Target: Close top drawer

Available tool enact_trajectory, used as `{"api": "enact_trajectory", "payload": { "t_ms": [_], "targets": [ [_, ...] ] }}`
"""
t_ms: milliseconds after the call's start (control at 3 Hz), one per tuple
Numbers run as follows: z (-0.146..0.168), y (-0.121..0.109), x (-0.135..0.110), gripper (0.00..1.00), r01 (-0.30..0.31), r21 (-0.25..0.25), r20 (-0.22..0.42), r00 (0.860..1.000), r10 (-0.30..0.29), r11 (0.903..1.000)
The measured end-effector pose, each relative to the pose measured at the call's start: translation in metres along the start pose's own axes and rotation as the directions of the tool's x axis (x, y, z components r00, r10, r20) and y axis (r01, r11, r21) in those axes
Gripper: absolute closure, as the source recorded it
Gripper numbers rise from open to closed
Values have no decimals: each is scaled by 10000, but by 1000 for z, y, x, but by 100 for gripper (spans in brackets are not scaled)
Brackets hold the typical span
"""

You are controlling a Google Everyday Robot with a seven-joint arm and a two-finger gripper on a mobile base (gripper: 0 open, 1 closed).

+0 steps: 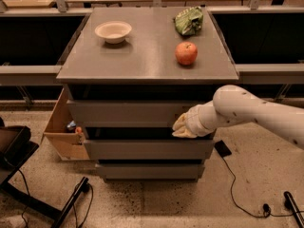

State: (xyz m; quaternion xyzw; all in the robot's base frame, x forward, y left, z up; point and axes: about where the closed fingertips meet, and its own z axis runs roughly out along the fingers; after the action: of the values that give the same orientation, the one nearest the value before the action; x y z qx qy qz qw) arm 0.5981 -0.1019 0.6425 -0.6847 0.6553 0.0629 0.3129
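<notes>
The gripper (182,127) sits against the right part of the top drawer (126,112), at its lower edge, and it is fairly narrow and still closing. The drawer's front juts slightly toward the near side under the cabinet top (142,56), which carries a bowl (113,31), an apple (186,52) and a green bag (189,21). A cardboard box (64,129) crowds the cabinet's left side and a cable (232,186) trails on the near right floor, while the floor near the drawers lies open.

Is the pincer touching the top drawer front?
Cannot tell. The camera view shows the pincer overlapping the top drawer at its lower right; neither contact nor gap is plain.
</notes>
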Motion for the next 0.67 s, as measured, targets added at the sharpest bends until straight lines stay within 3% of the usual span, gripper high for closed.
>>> {"api": "enact_trajectory", "payload": {
  "t_ms": [333, 667],
  "targets": [
    [-56, 69, 15, 94, -109, -1266, -1698, 9854, -108, 9919],
    [-134, 118, 18, 100, -659, -1880, -3210, 9471, 22, 9800]
  ]
}}
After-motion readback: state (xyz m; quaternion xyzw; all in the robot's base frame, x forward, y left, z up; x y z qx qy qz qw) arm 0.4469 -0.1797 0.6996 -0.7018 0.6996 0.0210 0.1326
